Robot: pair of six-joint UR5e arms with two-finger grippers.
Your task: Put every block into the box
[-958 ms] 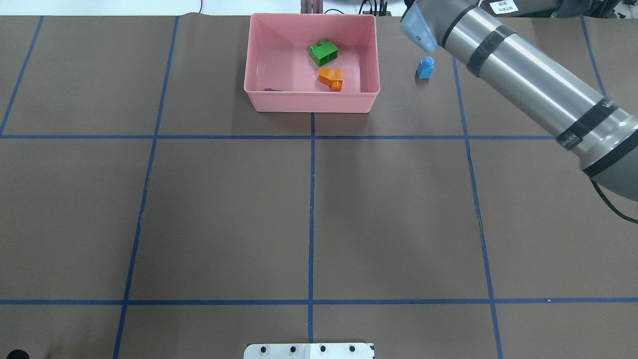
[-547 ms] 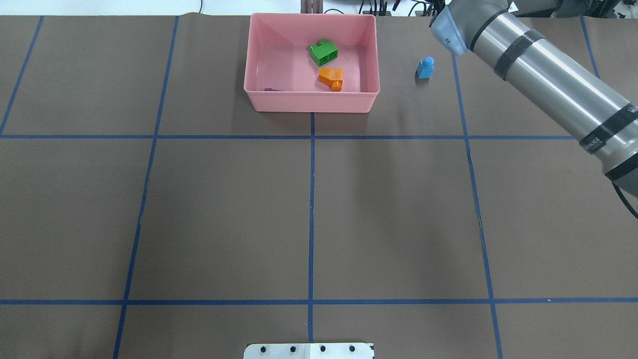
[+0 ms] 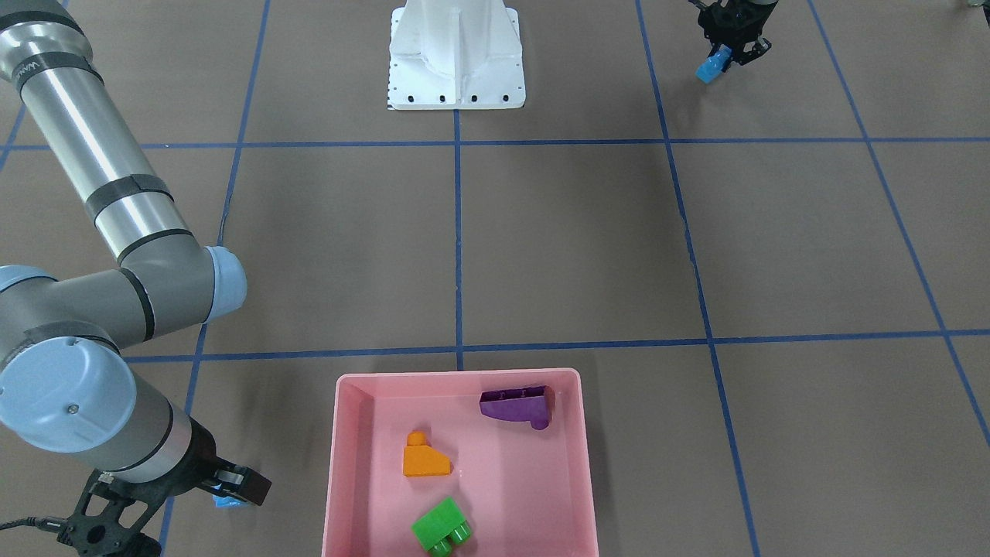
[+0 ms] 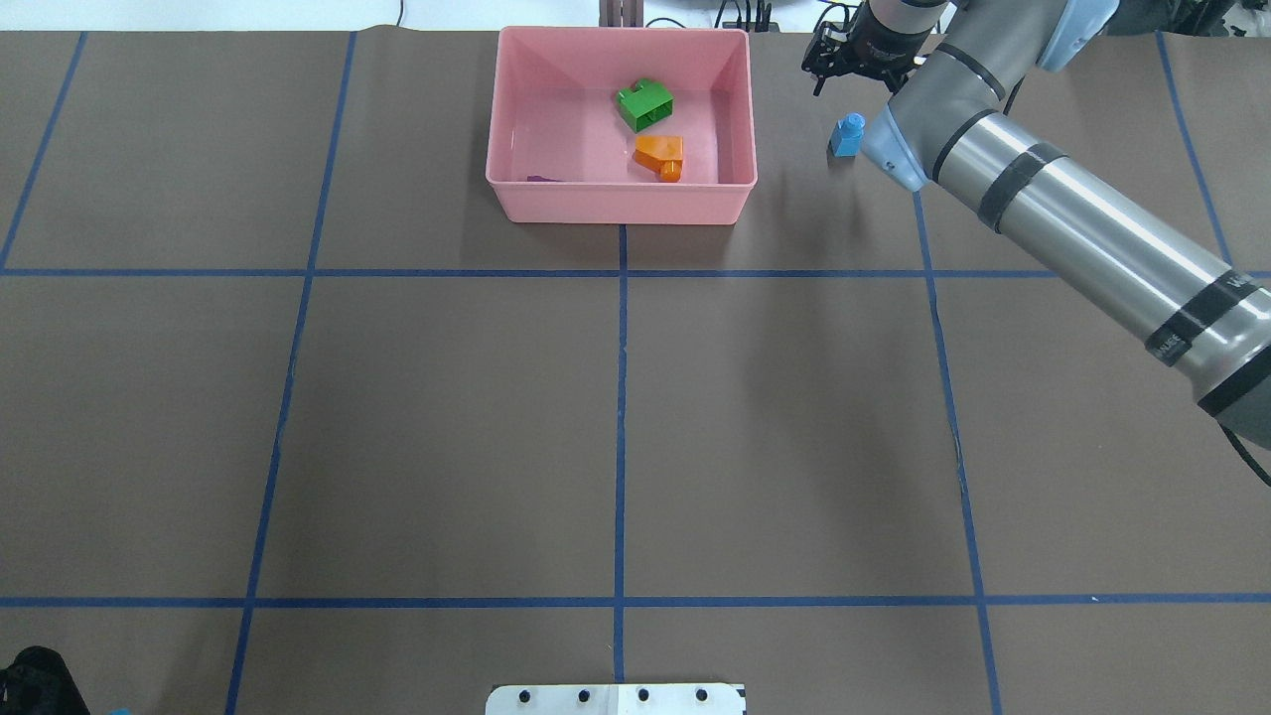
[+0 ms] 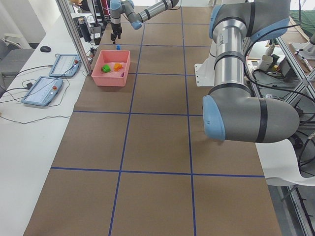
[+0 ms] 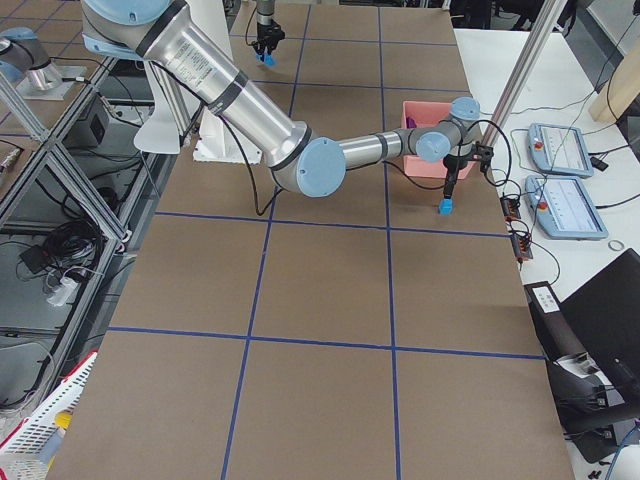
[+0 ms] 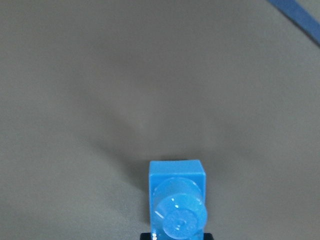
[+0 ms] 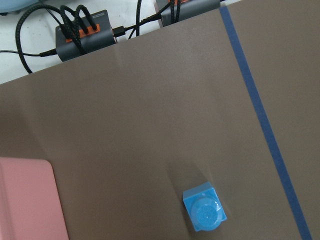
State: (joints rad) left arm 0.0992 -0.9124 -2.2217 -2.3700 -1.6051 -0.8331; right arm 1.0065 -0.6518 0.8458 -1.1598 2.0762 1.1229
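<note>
The pink box [image 4: 621,204] stands at the table's far middle. In it lie the green brick [image 4: 644,104], the orange brick [image 4: 659,154] and the purple brick [image 3: 517,405]. A tiny blue one-stud brick [image 4: 847,136] stands on the table right of the box and also shows in the right wrist view [image 8: 204,214]. My right gripper [image 4: 850,71] hovers just beyond it and looks open and empty. My left gripper [image 3: 719,60] is far from the box, near the robot's base side, shut on another blue brick [image 7: 177,202]. I cannot tell that brick's length.
The white robot base [image 3: 456,70] sits at the near table edge. The right arm's forearm [image 4: 1072,228] slants across the far right of the table. Cables and a power strip [image 8: 82,35] lie just beyond the far edge. Blue tape lines grid the brown table.
The right arm has swung its wrist in, so its gripper now shows above the tiny blue brick. The left gripper with its blue brick has edged into the overhead view's bottom left corner.
</note>
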